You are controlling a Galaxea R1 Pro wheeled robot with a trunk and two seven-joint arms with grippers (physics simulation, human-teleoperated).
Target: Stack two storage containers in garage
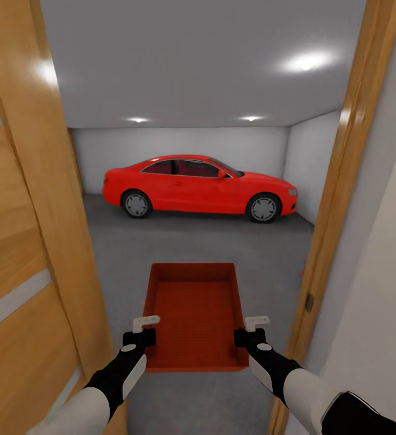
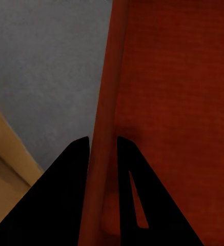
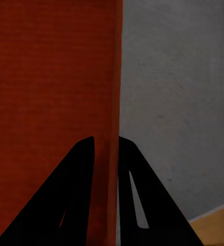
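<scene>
Both arms reach forward and low through a wood-framed doorway (image 1: 349,157), the left claw (image 1: 142,331) clamped on the bin's (image 1: 197,311) left wall and the right claw (image 1: 251,331) clamped on its right wall — each wrist view shows a thin red wall pinched between dark fingers (image 2: 65,195). The bin is orange-red, rectangular, open-topped and ribbed inside, held level above the grey floor (image 1: 222,241) — a red car (image 1: 199,187) parked beyond, against white walls.

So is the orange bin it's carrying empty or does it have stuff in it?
Empty: the storage container shows only its bare ribbed bottom, nothing inside.
</scene>
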